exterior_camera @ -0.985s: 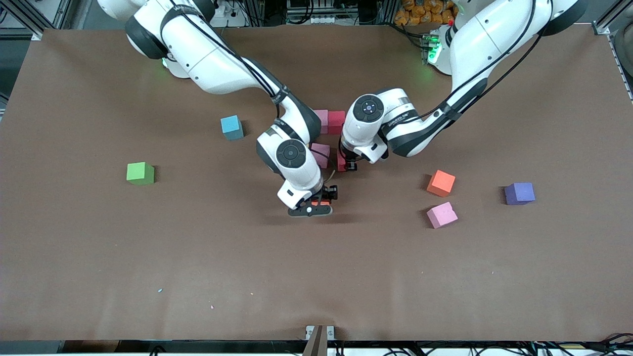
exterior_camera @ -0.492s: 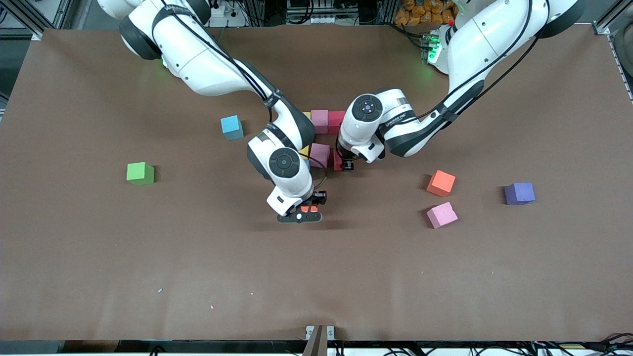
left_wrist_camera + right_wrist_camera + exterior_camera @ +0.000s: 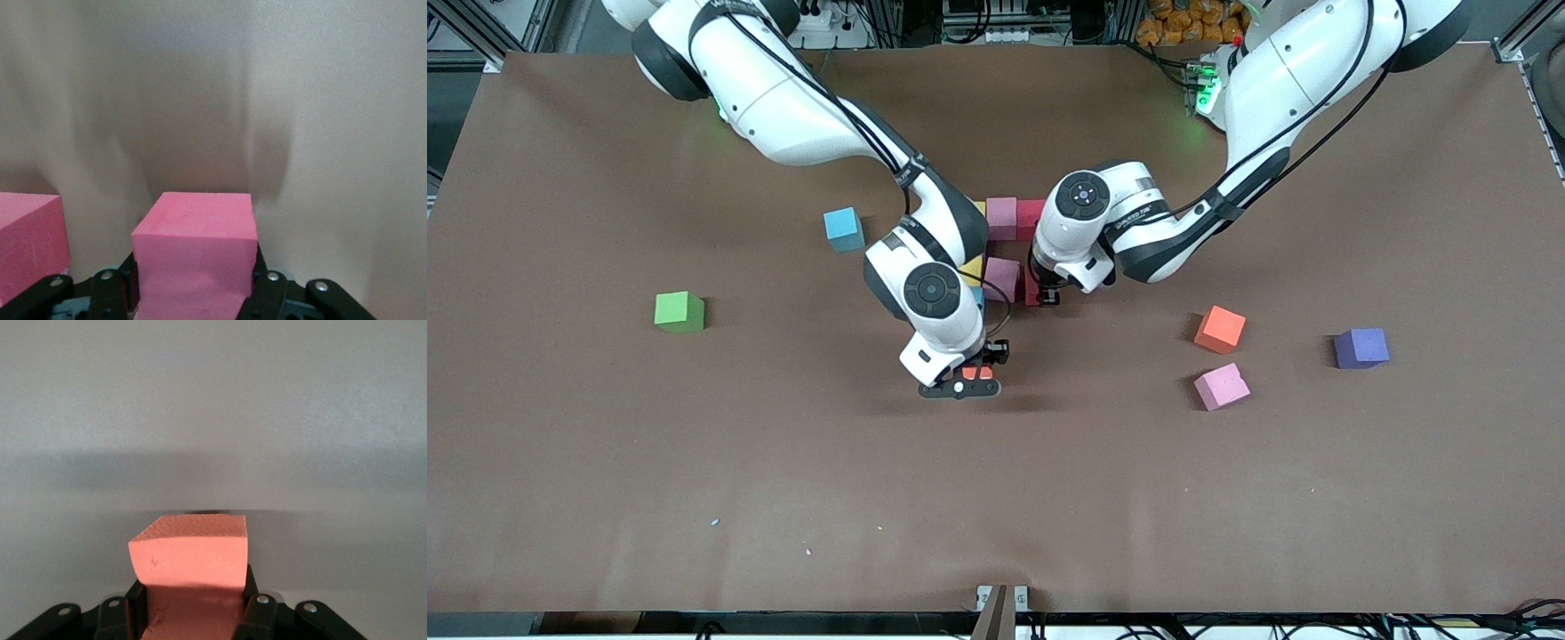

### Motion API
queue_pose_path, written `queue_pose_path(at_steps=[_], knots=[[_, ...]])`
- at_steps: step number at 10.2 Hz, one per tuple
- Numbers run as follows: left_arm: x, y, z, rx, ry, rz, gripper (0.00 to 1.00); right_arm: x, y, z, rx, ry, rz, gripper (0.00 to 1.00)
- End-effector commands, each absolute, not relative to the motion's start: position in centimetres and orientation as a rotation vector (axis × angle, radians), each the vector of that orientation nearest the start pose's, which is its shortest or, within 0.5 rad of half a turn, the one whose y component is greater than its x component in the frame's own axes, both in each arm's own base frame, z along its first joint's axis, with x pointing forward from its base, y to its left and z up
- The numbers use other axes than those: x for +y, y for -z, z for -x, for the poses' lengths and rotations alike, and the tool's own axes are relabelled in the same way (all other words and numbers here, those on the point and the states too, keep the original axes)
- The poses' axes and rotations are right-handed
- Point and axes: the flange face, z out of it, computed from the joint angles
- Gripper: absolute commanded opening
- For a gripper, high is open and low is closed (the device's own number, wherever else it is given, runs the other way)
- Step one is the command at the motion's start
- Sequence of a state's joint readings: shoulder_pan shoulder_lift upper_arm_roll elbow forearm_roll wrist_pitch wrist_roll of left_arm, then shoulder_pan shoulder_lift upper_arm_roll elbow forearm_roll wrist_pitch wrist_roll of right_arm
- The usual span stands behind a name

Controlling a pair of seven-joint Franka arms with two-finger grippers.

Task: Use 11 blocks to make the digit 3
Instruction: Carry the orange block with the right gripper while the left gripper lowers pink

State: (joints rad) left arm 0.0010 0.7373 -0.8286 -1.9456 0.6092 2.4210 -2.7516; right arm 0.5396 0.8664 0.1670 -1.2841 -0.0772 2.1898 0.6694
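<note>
Right gripper pinches an orange cube; left gripper pinches a red cube. Seat red flush at the pink cube's 3 o'clock before releasing

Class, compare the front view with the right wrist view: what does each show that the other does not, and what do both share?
Only the front view shows the loose blue cube, green cube, purple cube, both arms and the left gripper at the block cluster. Only the right wrist view shows the held orange cube close up, pinched between the fingers. Both show the right gripper, that cube and the brown table.
</note>
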Motion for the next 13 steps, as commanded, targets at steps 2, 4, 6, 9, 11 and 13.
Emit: queue_pose_path(at_steps=[2,4,6,9,11,13], knots=[[-44.7,-20.1,-42.8,2.362,0.174,-2.020,0.08,44.0,-23.8,-56.8,-0.106,0.083,3.029,0.00],[-45.0,-20.0,-42.7,2.360,0.165,-2.020,0.08,43.4,-24.0,-56.1,-0.114,0.083,3.036,0.00],[-45.1,-20.1,-42.8,2.365,0.167,-2.012,0.08,42.9,-23.9,-55.0,-0.124,0.116,3.021,0.00],[-45.8,-20.3,-42.3,2.357,0.176,-2.018,0.08,42.7,-23.3,-54.5,-0.129,0.124,3.017,0.00],[-46.1,-20.1,-42.1,2.354,0.180,-2.024,0.08,42.7,-22.8,-54.2,-0.133,0.136,3.009,0.00],[-46.0,-20.0,-42.1,2.357,0.181,-2.025,0.09,42.9,-22.4,-54.0,-0.138,0.133,3.009,0.00]])
